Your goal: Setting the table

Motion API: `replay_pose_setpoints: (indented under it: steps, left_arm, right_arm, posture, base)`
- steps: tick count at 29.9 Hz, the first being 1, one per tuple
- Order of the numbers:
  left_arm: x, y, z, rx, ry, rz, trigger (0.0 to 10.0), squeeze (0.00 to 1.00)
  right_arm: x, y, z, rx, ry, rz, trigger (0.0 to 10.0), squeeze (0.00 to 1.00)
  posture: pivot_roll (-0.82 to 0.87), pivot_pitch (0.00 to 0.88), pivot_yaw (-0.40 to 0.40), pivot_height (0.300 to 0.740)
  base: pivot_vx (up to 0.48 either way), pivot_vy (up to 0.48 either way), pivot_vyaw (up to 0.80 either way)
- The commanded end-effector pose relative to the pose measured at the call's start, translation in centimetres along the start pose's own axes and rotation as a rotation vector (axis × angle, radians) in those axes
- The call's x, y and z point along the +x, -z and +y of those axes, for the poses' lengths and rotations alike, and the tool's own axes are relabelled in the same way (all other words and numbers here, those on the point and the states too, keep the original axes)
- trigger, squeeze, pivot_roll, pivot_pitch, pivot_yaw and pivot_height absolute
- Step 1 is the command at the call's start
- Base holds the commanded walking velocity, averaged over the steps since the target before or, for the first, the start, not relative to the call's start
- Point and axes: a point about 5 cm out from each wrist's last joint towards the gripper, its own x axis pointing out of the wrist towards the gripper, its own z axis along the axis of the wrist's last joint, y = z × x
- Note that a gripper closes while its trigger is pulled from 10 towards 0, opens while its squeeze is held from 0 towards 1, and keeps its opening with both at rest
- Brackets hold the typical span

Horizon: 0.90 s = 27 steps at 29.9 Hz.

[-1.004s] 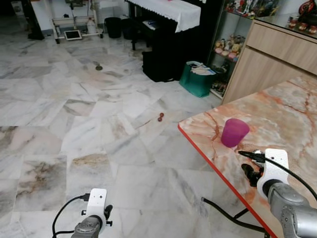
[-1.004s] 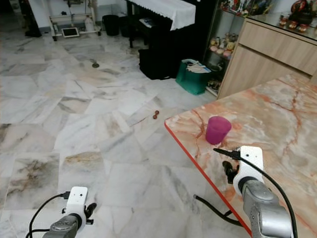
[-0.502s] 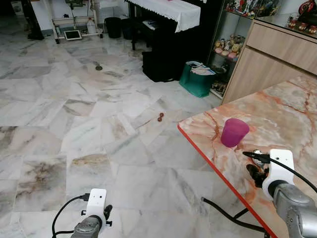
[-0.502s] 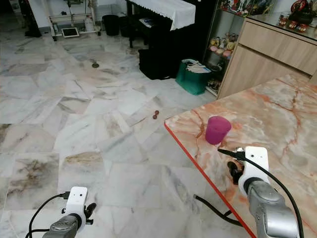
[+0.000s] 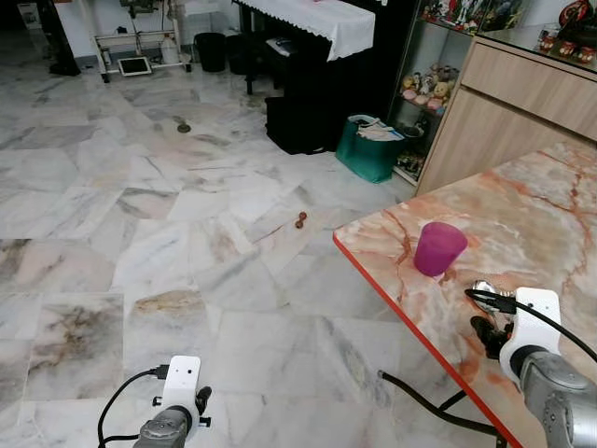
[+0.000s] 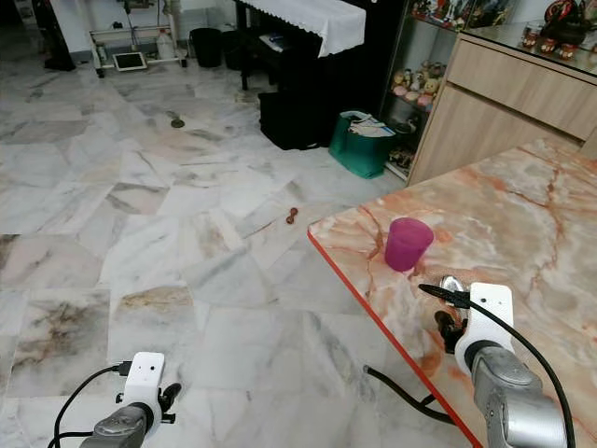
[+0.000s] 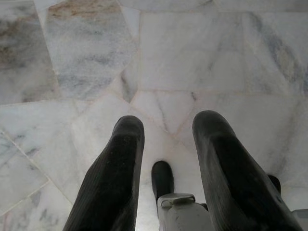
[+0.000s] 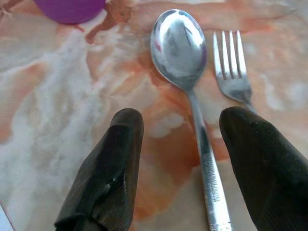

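The right gripper hovers low over the marble table near its front edge, fingers spread wide and holding nothing. Between them lies a spoon, bowl up, its handle running back under the gripper; a fork lies just beside it, roughly parallel, and a purple cup stands a little further in from the edge, near the table's corner. The step in hand looks like taking up or straightening the spoon. To do it well, the gripper should drop straight down on the handle, centred between the fingers, and close across its narrow width without catching the fork alongside. The left gripper hangs idle over the floor, spread and empty.
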Motion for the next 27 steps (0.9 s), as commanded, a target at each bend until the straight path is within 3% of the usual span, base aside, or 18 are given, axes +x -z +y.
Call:
replay_pose_setpoints:
  steps: [1,27]
  left_arm:
    - [-0.04,0.32,0.04,-0.002,0.002,0.022,10.0,0.0]
    - [-0.01,0.22,0.09,0.003,0.005,0.019,10.0,0.0]
  right_arm:
    - [0.18,-0.18,-0.16,0.031,0.007,-0.007,10.0,0.0]
    - [0.61,0.02,-0.27,0.073,0.042,-0.011,10.0,0.0]
  posture:
    - [0.05,0.0,-0.043,0.74]
    - [0.05,0.0,-0.036,0.74]
  base:
    - [0.0,0.0,0.0]
    - [0.0,0.0,0.0]
